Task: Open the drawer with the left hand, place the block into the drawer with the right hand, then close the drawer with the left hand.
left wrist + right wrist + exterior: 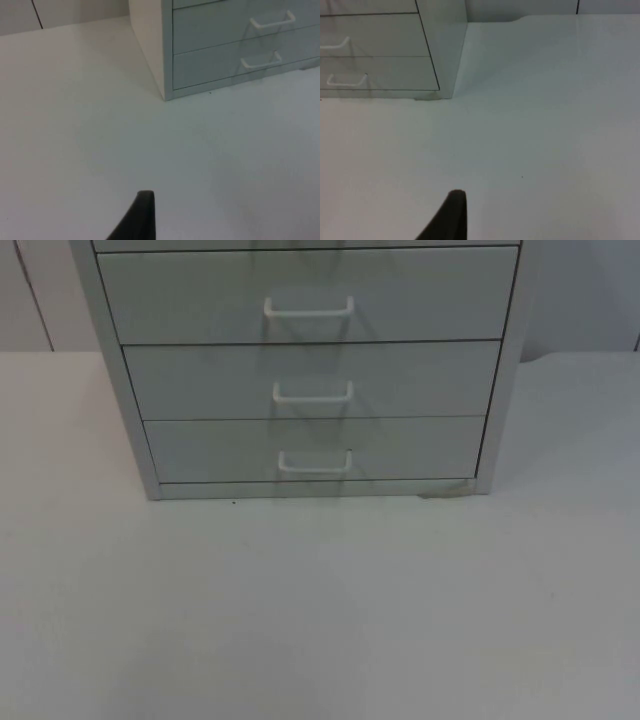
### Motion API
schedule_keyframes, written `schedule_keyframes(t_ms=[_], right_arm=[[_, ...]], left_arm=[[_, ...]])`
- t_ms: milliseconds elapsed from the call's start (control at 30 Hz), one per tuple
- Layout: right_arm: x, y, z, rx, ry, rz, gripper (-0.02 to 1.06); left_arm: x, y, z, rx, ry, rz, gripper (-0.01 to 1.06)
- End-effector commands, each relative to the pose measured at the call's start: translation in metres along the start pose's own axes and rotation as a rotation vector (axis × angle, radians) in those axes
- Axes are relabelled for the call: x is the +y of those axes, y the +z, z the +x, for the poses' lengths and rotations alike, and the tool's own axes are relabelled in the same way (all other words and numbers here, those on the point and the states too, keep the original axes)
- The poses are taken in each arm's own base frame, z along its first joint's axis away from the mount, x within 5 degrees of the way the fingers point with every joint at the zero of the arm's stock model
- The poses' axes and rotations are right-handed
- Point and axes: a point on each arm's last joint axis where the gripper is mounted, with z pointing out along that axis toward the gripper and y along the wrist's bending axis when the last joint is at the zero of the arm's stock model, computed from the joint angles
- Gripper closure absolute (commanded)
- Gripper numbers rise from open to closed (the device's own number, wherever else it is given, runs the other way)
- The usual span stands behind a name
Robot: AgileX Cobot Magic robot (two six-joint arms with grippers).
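From its wrist view the left gripper (142,220) waits over the bare table (75,125), well apart from the cabinet (130,420); whether its pincer is wide or narrow I cannot tell. All three drawers are shut. The bottom drawer (400,448) looks rigid and light, best hooked by its thin white handle (315,462). The right gripper (451,217) waits too, state unclear, with no block visible.
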Motion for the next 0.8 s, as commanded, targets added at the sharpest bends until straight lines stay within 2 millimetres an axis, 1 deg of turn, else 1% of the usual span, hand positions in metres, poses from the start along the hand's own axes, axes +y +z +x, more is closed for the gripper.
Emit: schedule_keyframes(t_ms=[0, 133, 600, 767], right_arm=[[0.0004, 0.0, 0.0004, -0.005, -0.006, 0.001, -0.01], [0.0004, 0.0, 0.0004, -0.005, -0.006, 0.001, -0.01], [0.0004, 0.0, 0.0004, -0.005, -0.006, 0.001, -0.01], [0.0004, 0.0, 0.0004, -0.005, -0.006, 0.001, -0.01]], left_arm=[[-0.0011, 0.0007, 0.0009, -0.002, -0.007, 0.009, 0.0], [-0.0013, 0.0007, 0.0009, -0.003, -0.023, -0.021, 0.0], [-0.0025, 0.0011, 0.0007, -0.009, -0.141, -0.24, 0.0], [-0.0027, 0.0012, 0.0007, -0.01, -0.166, -0.285, 0.0]])
